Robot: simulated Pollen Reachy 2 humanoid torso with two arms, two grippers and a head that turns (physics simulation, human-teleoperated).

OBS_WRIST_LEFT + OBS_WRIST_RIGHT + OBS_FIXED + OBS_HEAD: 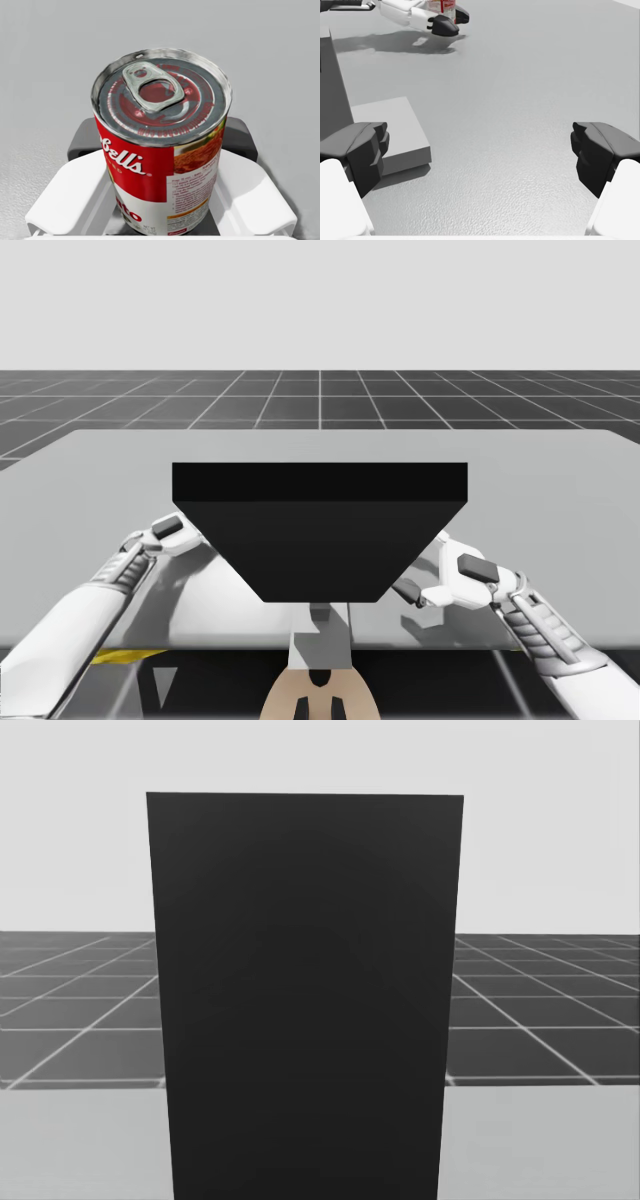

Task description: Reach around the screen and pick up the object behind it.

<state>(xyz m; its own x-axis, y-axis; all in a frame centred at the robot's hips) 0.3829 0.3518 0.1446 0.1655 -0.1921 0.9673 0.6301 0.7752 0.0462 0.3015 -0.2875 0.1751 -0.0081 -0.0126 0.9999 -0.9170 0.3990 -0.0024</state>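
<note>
A: Grey tabletop (pixel 560 470) all round. Where's your can?
B: The red-and-white can (pixel 160 150) sits clamped in your left gripper (pixel 449 19), behind the black screen (pixel 320 520). Your right gripper (pixel 482 155) gapes, holding nothing.
A: Handling?
B: Likely stiff, weighty and slick-labelled, so squeeze mid-wall, not the rim.
A: Hidden?
B: Its base is cut off, so you can't tell whether it's lifted. The screen stands square before your head camera.
</note>
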